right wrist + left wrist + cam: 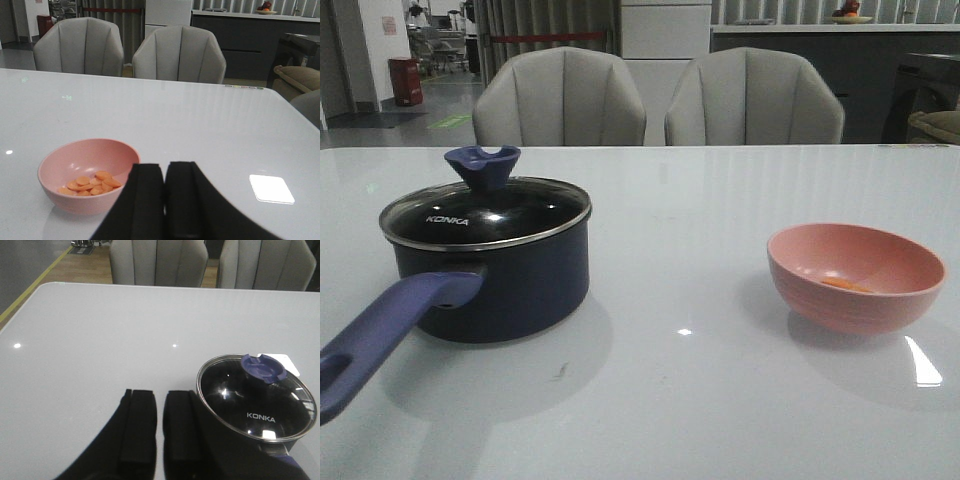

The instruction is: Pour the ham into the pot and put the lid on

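So nothing's really started yet as far as I can tell; the lid point(486, 212) sits flat on the pot point(490, 270) on the left side of the tabletop point(700, 400), and the ham point(90, 184) is piled in the pink bowl point(75, 172) over on the right, well apart from the pot. Both arms hang back; the left end effector point(159, 430) has its fingers nearly together with only a slim gap, gripping nothing, just beside the pot; the right end effector point(165, 200) looks pressed closed and empty, near the bowl.

My guess is the lid has to come off first, so the left arm needs to widen up and grab the blue knob point(482, 165); then the right can tip the bowl over the pot.

Pot's long axis runs along its handle point(390, 330), which points toward the robot and off to its left; worth avoiding on the way in.
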Controlling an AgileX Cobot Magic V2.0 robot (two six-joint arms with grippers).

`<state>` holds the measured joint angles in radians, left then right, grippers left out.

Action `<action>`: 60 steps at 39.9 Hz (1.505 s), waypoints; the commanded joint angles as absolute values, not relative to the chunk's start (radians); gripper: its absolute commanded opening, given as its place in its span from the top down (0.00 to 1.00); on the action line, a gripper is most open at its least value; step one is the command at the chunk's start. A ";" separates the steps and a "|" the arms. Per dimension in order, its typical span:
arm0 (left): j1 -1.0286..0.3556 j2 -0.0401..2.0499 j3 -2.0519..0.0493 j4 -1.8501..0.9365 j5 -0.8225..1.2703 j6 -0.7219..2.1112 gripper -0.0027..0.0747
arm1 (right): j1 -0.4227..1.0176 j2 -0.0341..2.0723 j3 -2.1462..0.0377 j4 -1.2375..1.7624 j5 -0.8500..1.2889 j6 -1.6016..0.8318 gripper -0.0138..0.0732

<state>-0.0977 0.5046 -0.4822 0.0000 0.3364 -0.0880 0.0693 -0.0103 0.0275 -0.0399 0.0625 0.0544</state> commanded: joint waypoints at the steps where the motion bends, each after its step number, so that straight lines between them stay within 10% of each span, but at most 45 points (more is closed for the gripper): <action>1: -0.097 0.518 -0.519 0.000 0.269 -0.099 0.58 | 0.072 -0.030 0.022 -0.040 -0.018 0.047 0.67; 10: -0.097 0.520 -0.519 0.000 0.294 -0.099 0.14 | 0.072 -0.030 0.022 -0.040 -0.018 0.047 0.67; 27: -0.097 0.571 -0.608 -0.073 0.362 -0.099 0.14 | 0.072 -0.030 0.022 -0.040 -0.018 0.047 0.67; 60: -0.261 1.384 -1.318 -0.049 0.771 -0.055 0.14 | 0.072 -0.030 0.022 -0.040 -0.018 0.047 0.67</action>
